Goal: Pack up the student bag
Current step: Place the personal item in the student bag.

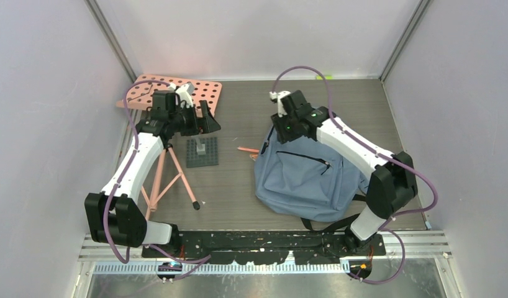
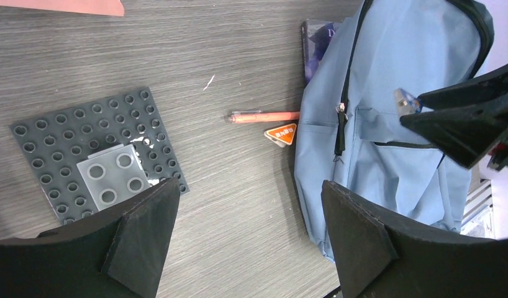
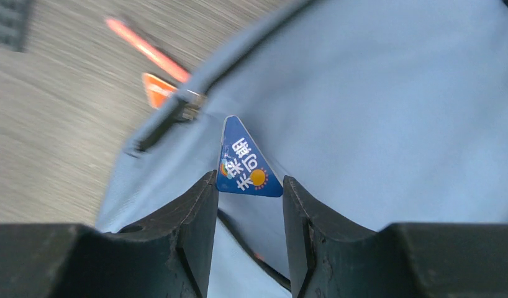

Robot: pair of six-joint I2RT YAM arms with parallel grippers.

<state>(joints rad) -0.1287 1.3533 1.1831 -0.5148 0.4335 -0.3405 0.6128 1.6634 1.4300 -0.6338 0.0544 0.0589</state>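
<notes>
Student bag [image 1: 301, 180] lies flat on the worktop [image 1: 239, 198] in front of the right arm, its top end toward the far wall. You are bringing a small blue triangular piece [image 3: 248, 164] to it, so line up with a real opening before you let go. The black zipper [image 3: 171, 115] runs just beside the piece, but these views do not show whether it is undone far enough. Come in low over the zipper line, push the piece's point past the fabric lip, then release. Dropped on closed cloth, it would likely slide off.

Your right fingers [image 3: 199, 217] are partly closed and pinch the blue piece by its wide edge, close over the bag's fabric. Your left fingers [image 2: 146, 230] stand wide open and hold nothing. They hang above the worktop between a grey studded baseplate [image 2: 59, 143] and the bag, with an orange pen [image 2: 264, 117] and an orange triangular piece [image 2: 281, 133] lying near the bag's edge.
</notes>
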